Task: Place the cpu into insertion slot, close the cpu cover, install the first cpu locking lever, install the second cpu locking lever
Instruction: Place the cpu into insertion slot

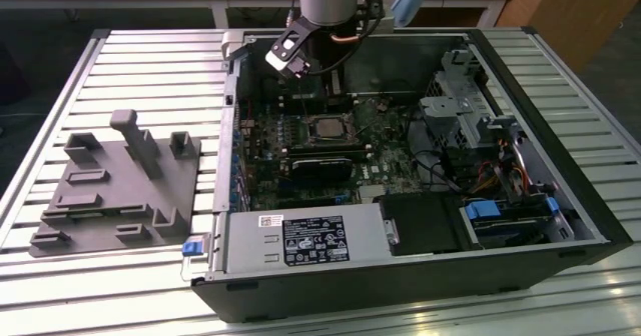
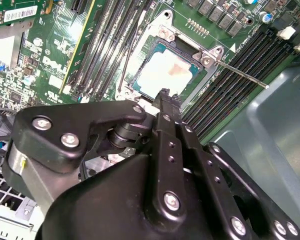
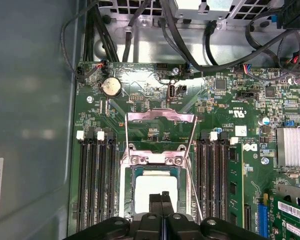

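Holds the jaws of the black gripper (image 2: 164,95) pressed together, pinching nothing, tips poised just over one edge of the small square cpu with the pale silver-grey top (image 2: 166,72). Finds that chip already seated flat in the dark-rimmed square insertion slot (image 3: 133,185). Judges the placing done and the cover step in hand: sees the thin silvery cpu cover frame (image 3: 161,116) seemingly swung up off the socket, and a thin steel locking lever (image 2: 240,74) jutting free. Calls for a gentle push on the frame's free edge without nudging the chip. Notes the open black computer case (image 1: 401,295) on the slatted metal worktop (image 1: 150,66), holding the green motherboard (image 3: 230,130).
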Tool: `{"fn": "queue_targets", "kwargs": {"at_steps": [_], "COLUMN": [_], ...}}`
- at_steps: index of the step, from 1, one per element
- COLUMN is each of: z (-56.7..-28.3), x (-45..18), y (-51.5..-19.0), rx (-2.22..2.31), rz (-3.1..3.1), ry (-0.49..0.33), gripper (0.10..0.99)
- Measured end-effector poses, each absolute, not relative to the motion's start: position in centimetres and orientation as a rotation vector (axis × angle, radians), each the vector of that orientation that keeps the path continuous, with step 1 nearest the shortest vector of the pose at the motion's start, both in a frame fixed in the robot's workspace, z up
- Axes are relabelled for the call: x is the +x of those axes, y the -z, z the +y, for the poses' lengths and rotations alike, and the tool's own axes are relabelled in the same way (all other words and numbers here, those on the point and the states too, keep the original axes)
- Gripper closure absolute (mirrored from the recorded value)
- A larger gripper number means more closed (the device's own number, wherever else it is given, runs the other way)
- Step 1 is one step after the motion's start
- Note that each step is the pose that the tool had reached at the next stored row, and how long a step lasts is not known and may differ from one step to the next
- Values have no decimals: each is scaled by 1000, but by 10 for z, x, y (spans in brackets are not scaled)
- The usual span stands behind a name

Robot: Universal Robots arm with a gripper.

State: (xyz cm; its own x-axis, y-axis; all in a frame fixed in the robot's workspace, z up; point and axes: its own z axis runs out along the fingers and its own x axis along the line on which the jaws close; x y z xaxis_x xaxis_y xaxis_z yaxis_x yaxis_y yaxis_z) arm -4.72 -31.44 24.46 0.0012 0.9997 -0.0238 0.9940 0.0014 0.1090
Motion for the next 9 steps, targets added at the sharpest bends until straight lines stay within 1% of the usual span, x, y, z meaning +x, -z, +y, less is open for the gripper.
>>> {"fn": "queue_targets", "kwargs": {"at_steps": [9], "z": [-314], "x": [-44], "y": [-246], "rx": [2154], "rz": [2154], "ry": [-92], "gripper": [980]}}
